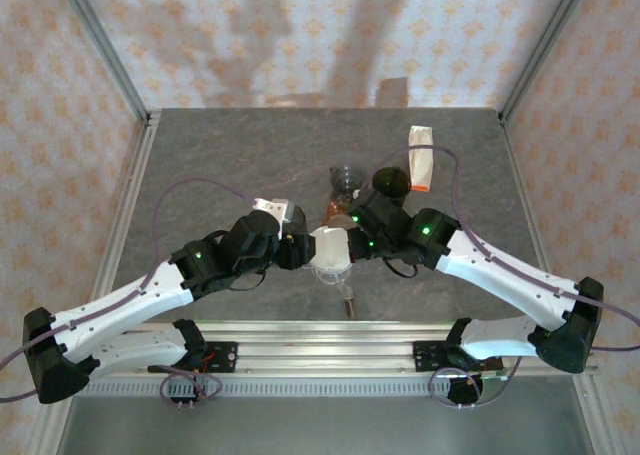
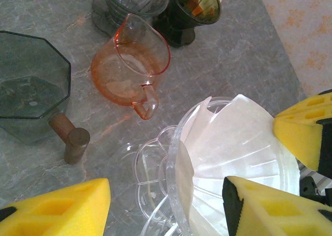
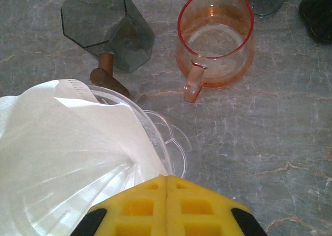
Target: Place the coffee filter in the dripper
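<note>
Dripper: clear ribbed plastic dripper (image 2: pixel 175 142) standing upright on the grey marbled desk (image 2: pixel 244 59), between the tips of the two arms.
Filter: white paper coffee filter (image 2: pixel 238 137) sits inside the clear dripper, opened into a cone, with part of its upper edge standing above the rim.
Left arm: left gripper (image 2: pixel 166 194) has its yellow foam fingers (image 2: pixel 57 210) apart, one beside the clear dripper and one over it. The one on the loop-handle side is clear of the rim. The other overlaps the rim, and I cannot tell whether it touches.
Right arm: right gripper (image 3: pixel 166 180) has its yellow fingers pressed together, right at the filter's edge over the dripper's rim. I cannot tell whether any paper is caught between them.
Pitcher: pink glass pitcher (image 3: pixel 215 39), upright just beyond the clear dripper, its handle pointing back toward it.
Grey dripper: smoky octagonal glass dripper with a brown wooden handle (image 3: pixel 106 31), near the clear dripper and beside the pitcher.
Far pair: dark amber cone dripper (image 2: pixel 194 5) and clear glass cone dripper (image 2: pixel 129 0), behind the pitcher as seen from the clear dripper.
Packet: orange-and-white packet (image 1: pixel 422 158), well apart from the clear dripper on its far side.
</note>
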